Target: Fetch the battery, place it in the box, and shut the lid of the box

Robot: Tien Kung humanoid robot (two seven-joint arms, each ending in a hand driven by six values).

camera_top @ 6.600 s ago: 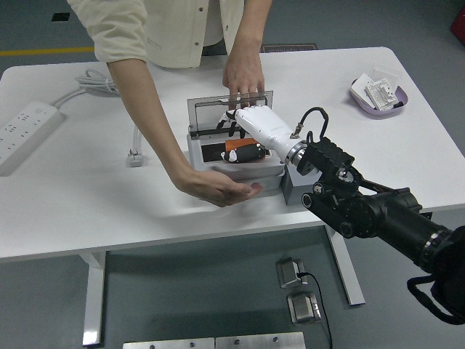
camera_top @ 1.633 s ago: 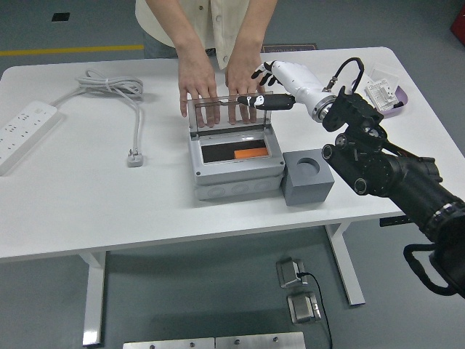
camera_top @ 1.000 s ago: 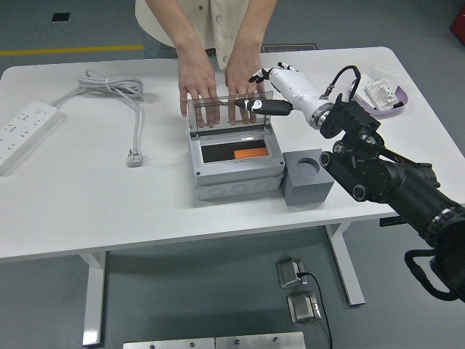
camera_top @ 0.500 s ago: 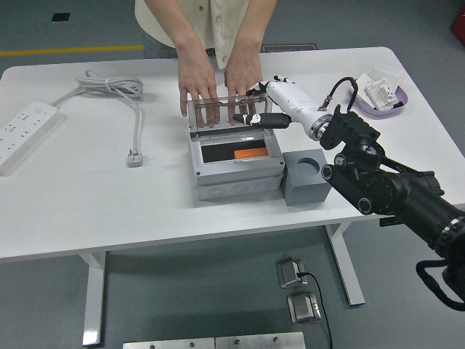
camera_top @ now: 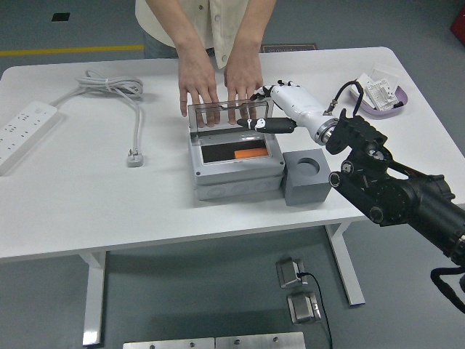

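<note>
A white table (camera_top: pixel 109 189) stands over grey floor. Nearest on it sit a grey block (camera_top: pixel 306 175) and, just left of it, the grey box (camera_top: pixel 234 161), its clear lid (camera_top: pixel 229 116) upright and the orange battery (camera_top: pixel 251 153) lying inside. The robot's right hand (camera_top: pixel 280 109) hovers at the lid's right end, fingers loosely extended, holding nothing. Behind the lid, a person's two hands (camera_top: pixel 218 80) rest flat.

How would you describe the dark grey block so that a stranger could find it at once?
Start at the grey box with the raised clear lid, near the middle of the white table. The block stands directly right of that box. It is darker and smaller than the box and has a round hollow in its top.
</note>
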